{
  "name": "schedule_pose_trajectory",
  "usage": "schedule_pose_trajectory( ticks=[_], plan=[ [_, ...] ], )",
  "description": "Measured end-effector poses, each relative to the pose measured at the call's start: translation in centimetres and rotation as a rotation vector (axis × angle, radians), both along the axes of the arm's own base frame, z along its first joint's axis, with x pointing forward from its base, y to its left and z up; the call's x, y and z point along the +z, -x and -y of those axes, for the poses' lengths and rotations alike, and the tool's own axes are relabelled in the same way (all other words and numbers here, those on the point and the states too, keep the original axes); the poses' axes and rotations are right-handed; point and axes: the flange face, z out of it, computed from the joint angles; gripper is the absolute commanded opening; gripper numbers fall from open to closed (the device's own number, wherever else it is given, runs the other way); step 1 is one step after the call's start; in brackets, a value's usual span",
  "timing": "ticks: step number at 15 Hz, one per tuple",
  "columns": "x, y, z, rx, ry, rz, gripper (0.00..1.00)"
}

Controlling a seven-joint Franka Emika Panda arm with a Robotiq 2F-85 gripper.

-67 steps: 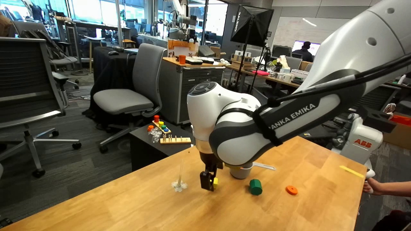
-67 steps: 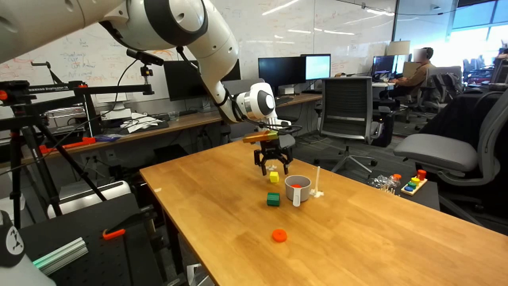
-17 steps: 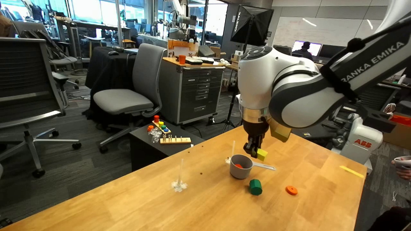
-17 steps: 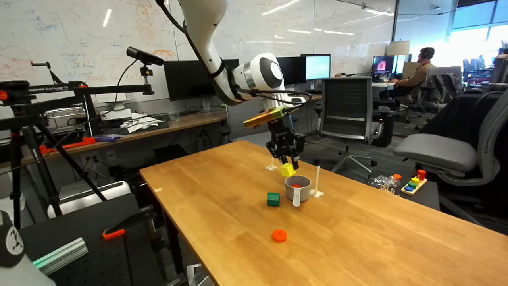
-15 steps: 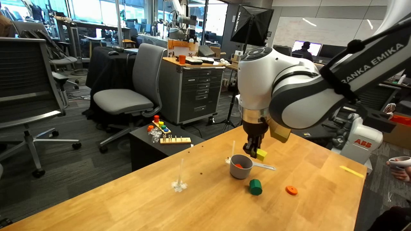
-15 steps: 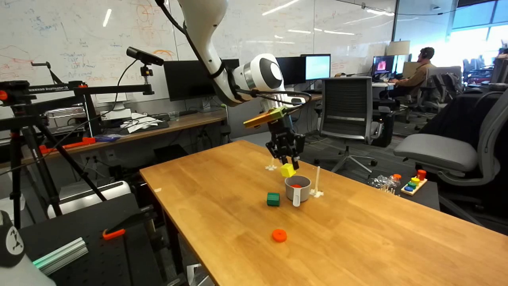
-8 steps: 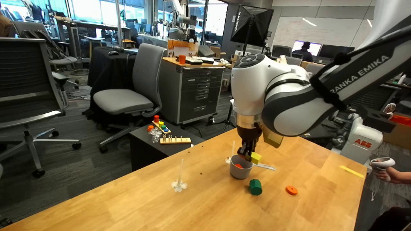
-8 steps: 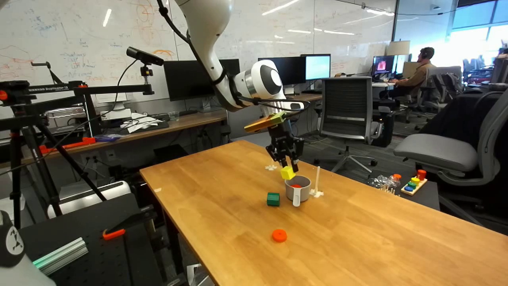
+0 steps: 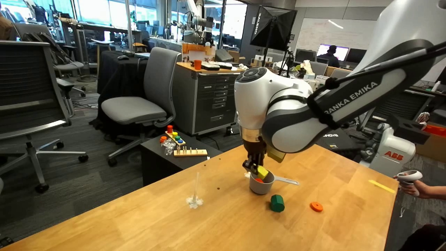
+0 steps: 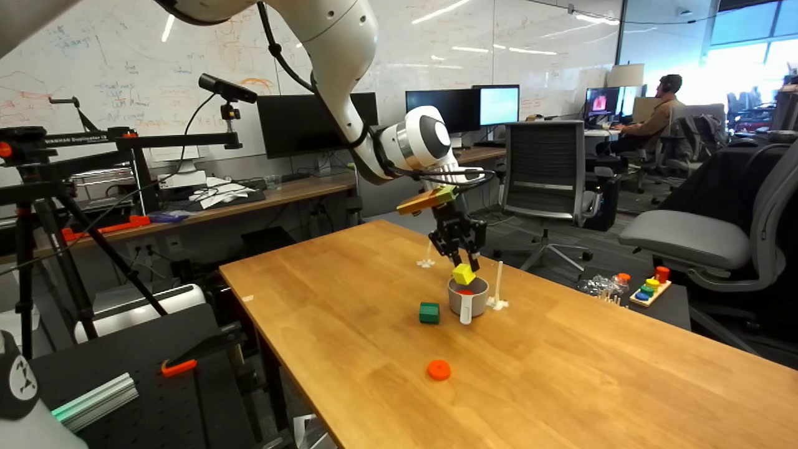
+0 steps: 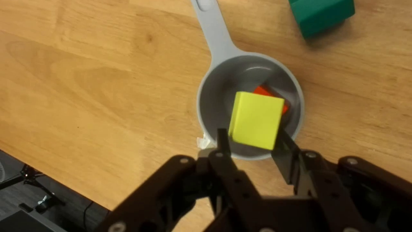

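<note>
Yellow cube (image 11: pixel 257 119) shifted over grey cup (image 11: pixel 217 100), gripper (image 11: pixel 251 138) closed around cube, red piece (image 11: pixel 263 90) partly hidden

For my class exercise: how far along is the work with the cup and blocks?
Looks done: a red piece lies in the grey cup. In hand: the pincer holds a yellow block over the cup. Possibly left: the green block and orange disc, both on the table.

Plain yellow cube-shaped block (image 11: pixel 257 120), smooth-faced and straight-edged, hangs pinched and tilted over the open mouth of a long-handled round grey plastic-looking cup (image 9: pixel 259 189).
</note>
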Motion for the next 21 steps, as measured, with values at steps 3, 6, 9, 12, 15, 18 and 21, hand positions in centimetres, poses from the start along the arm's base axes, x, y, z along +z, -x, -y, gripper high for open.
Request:
schedule_pose_trajectory(
  ticks=[3,6,9,12,15,18,21],
  plan=[
    [-0.5,-0.7,-0.1,-0.009,0.011,-0.004,0.95],
    [-0.5,-0.8,-0.2,-0.013,0.016,-0.006,1.00],
    [-0.5,-0.6,-0.6,0.001,0.019,-0.013,1.00],
    [0.3,0.1,-2.6,0.060,0.024,-0.016,1.00],
    [2.3,1.4,-5.1,0.126,0.030,-0.010,1.00],
    [4.4,3.4,-6.7,0.192,0.025,-0.023,1.00],
    [6.0,6.5,-7.7,0.265,-0.057,-0.088,1.00]
  ],
)
